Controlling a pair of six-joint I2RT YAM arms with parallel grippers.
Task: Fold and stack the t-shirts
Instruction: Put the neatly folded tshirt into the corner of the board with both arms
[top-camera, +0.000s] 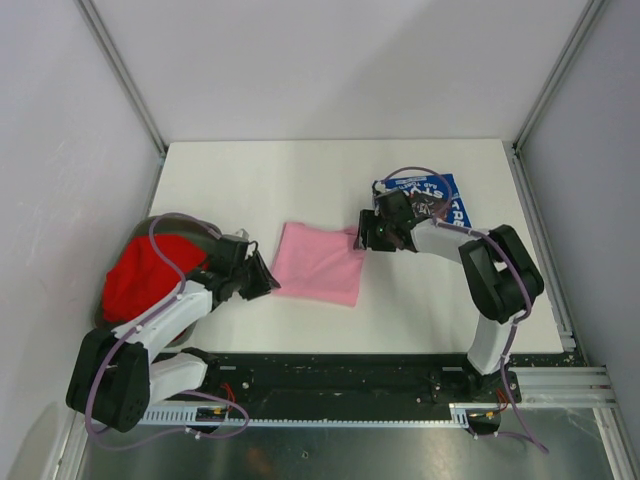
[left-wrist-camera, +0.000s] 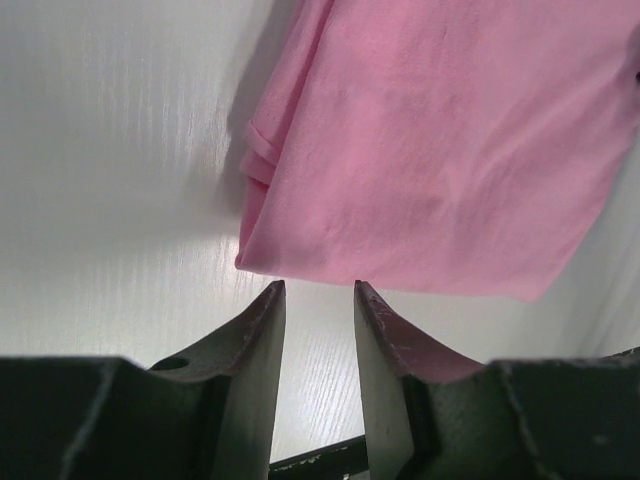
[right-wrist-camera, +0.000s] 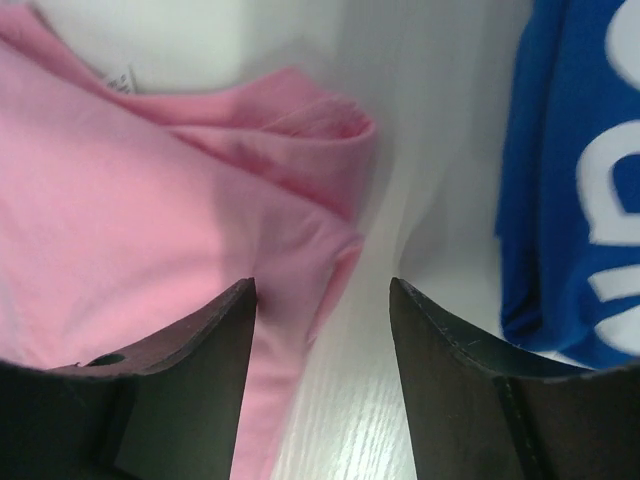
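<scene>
Beside pink tee (top-camera: 320, 262) w/ L fingers (left-wrist-camera: 265, 340), R fingers (right-wrist-camera: 440, 340) spread empty: prob. done folding, next regrip to stack on blue tee (top-camera: 455, 203).

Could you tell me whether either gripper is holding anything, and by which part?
Nothing is held. The left gripper stands open just short of the pink t-shirt; the right gripper stands open at its corner.

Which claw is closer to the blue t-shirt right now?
Right. The right claw sits between the pink t-shirt and the blue t-shirt. The left claw is at the pink t-shirt's opposite edge, farther away.
</scene>
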